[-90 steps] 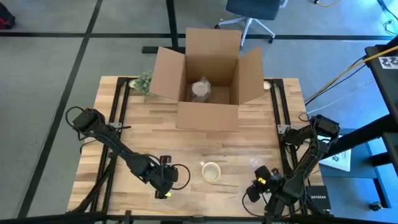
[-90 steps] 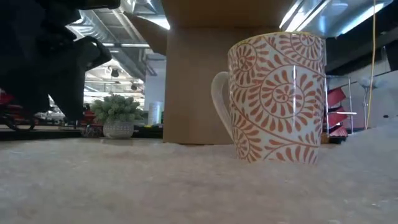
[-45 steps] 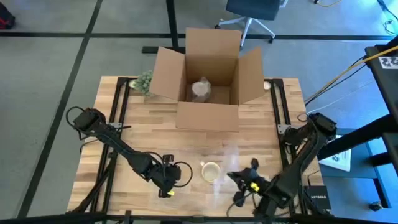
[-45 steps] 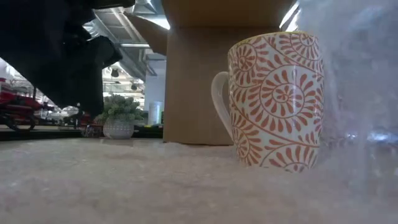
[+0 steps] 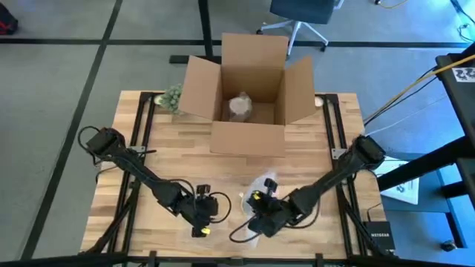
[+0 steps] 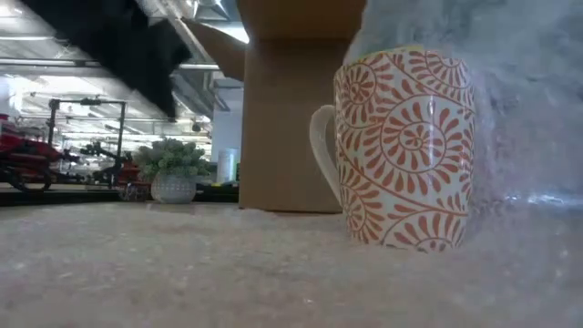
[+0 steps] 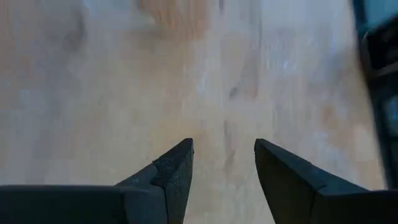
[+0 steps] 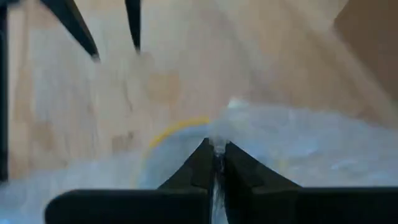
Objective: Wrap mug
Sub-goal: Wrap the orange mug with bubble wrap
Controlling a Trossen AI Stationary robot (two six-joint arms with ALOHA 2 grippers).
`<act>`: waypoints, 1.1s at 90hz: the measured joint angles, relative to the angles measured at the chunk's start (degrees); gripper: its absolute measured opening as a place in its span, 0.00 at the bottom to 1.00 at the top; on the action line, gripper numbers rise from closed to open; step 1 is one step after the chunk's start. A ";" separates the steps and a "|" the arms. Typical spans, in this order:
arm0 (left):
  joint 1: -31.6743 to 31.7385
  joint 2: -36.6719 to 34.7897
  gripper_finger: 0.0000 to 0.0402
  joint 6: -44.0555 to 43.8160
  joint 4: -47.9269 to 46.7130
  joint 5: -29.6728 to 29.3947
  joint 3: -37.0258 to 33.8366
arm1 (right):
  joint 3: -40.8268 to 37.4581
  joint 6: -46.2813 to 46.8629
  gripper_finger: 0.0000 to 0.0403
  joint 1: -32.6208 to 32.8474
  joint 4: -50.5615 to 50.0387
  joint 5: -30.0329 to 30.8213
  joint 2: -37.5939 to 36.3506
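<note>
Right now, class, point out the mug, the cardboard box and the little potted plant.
mug [image 6: 405,146], low view, on its patterned side.
cardboard box [image 5: 248,137], high view, on its front wall.
potted plant [image 6: 173,159], low view, on its leaves.

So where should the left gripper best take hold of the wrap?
Probably the raised edge of the wrap over the mug, next to the right gripper's fingertips, coming from the left gripper's own side; its fingers are open, and the right gripper already pinches that edge.
</note>
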 joint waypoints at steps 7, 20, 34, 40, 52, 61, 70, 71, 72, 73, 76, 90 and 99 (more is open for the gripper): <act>0.62 -0.27 0.38 2.43 1.83 -4.16 1.36 | 0.00 0.02 0.00 0.08 0.12 -0.28 0.92; 3.36 0.55 0.38 8.52 13.65 -4.53 1.72 | -0.02 0.03 0.00 0.33 0.85 1.29 0.98; 7.18 3.71 0.38 12.36 20.74 -2.08 1.65 | -0.02 -2.19 0.00 0.93 3.18 2.10 0.98; 8.65 4.70 0.38 12.31 21.92 -2.07 1.65 | -0.02 -2.45 0.00 0.93 3.12 2.08 0.98; 10.35 7.36 0.38 11.20 22.31 -0.41 1.65 | -0.03 -2.47 0.00 0.97 2.84 1.77 0.98; 10.72 8.88 0.38 10.74 22.52 0.24 1.73 | -0.11 -2.69 0.00 0.97 2.59 0.80 1.02; 10.59 9.91 0.38 10.25 22.80 0.36 1.89 | -0.11 -2.74 0.00 0.97 2.61 -0.39 1.00; 10.57 10.01 0.38 10.22 22.81 0.37 1.90 | -0.11 -2.74 0.00 0.96 2.61 -0.46 0.95; 10.56 10.10 0.38 10.18 22.82 0.36 1.91 | -0.11 -2.73 0.00 0.95 2.61 -0.51 0.88; 10.54 10.13 0.38 10.17 22.82 0.35 1.91 | -0.11 -2.72 0.00 0.95 2.61 -0.56 0.81; 10.42 10.15 0.38 10.18 22.82 0.32 1.91 | -0.11 -2.72 0.00 0.91 2.65 -0.94 0.73; 10.25 10.04 0.38 10.48 22.86 0.56 1.85 | 3.91 -2.78 0.00 0.91 -2.40 -2.85 0.71; 10.25 10.07 0.38 10.53 22.97 0.71 1.84 | 8.60 -2.87 0.00 0.90 -9.14 -4.03 0.67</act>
